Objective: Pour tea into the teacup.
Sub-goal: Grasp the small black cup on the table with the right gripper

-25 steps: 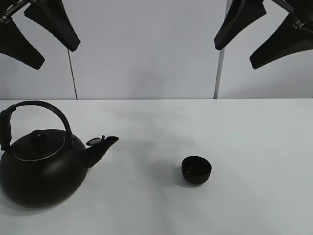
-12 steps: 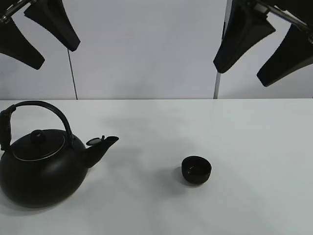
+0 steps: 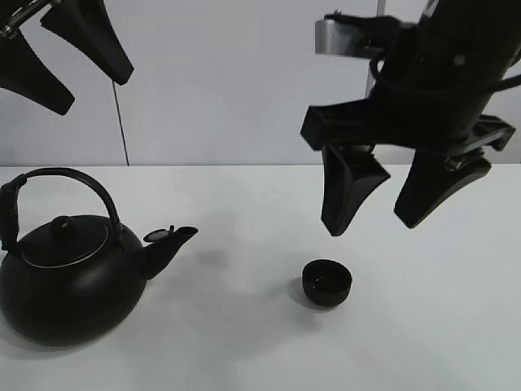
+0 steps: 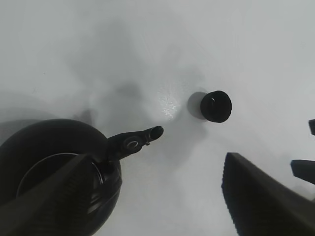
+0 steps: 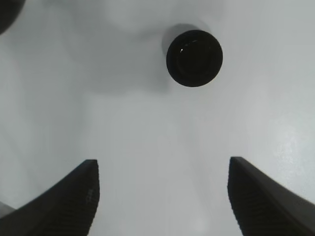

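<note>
The small matte-black teacup stands on the white table right of centre; it also shows in the left wrist view and the right wrist view. The big black kettle with arched handle stands at the front left, spout toward the cup; part of it shows in the left wrist view. My right gripper hangs open and empty above and a little in front of the cup. My left gripper is open and empty, high at the top left above the kettle.
A white table and a plain white back wall with two vertical seams. Only the kettle and the cup stand on the table.
My right arm has come down from the top right corner toward the centre and now hangs over the teacup. The left gripper, kettle and cup have not moved.
</note>
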You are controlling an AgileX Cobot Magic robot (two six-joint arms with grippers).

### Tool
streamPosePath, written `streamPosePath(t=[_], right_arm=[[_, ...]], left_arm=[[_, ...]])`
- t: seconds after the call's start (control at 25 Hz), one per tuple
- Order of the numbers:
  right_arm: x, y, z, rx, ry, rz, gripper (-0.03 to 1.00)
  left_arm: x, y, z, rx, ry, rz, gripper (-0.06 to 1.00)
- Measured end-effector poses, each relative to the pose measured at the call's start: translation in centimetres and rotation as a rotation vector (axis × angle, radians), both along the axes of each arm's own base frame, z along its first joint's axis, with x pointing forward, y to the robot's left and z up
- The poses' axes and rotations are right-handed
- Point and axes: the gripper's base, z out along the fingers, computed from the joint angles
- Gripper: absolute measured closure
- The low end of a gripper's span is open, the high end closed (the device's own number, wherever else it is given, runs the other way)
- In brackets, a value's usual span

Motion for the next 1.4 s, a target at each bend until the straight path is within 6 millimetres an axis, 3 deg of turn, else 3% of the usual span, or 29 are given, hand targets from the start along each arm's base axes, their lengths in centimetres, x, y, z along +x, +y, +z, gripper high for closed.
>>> streamPosePath(t=[0.16, 0.6, 0.84, 1.4], right_arm=[[1.5, 0.5, -2.3, -0.059, 0.034, -0.007, 0.44], [7.1, 3.2, -4.1, -0.134, 0.067, -0.006, 0.43], [7.8, 3.5, -7.3, -0.183, 0.143, -0.001, 0.43], [8.2, 3.5, -10.9, -0.240, 0.205, 0.009, 0.43]], left_arm=[[0.0, 0.0, 0.0, 0.000, -0.001, 0.001, 0.41], [0.0, 0.0, 0.0, 0.000, -0.003, 0.002, 0.41], [0.0, 0.0, 0.0, 0.000, -0.003, 0.002, 0.41], [0.0, 0.0, 0.0, 0.000, -0.003, 0.002, 0.41]])
